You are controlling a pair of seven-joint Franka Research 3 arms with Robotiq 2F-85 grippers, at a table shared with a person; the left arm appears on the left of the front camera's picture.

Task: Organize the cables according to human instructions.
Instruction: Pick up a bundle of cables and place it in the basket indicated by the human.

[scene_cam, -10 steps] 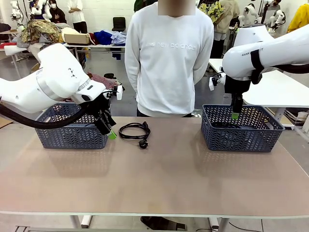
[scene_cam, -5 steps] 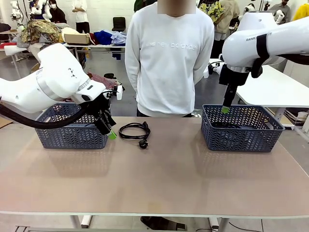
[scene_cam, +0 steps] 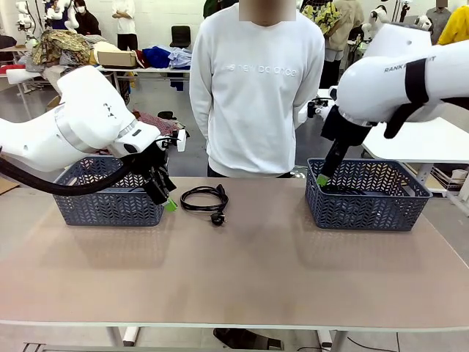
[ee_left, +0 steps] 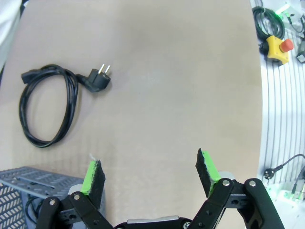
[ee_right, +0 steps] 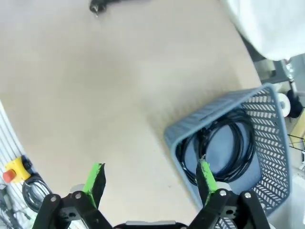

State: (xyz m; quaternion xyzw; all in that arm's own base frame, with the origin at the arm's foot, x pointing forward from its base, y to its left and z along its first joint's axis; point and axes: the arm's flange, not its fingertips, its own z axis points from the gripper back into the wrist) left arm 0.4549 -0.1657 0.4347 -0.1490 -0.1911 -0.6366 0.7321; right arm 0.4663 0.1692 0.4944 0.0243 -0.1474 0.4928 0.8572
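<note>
On table: coiled cable (scene_cam: pixel 204 199) just beside left gripper (scene_cam: pixel 165 198) | jaws wide, empty

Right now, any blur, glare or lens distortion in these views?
Front view: sharp, even light, faint shadows under both baskets. Left wrist view: crisp on the coiled cable; wide-angle bends the table edge. Right wrist view: soft motion blur; plug at top smeared, basket rim warped. No strong glare.

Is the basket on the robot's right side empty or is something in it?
Not empty. The right wrist view shows coiled black cables lying on the bottom of the blue-grey basket.
</note>
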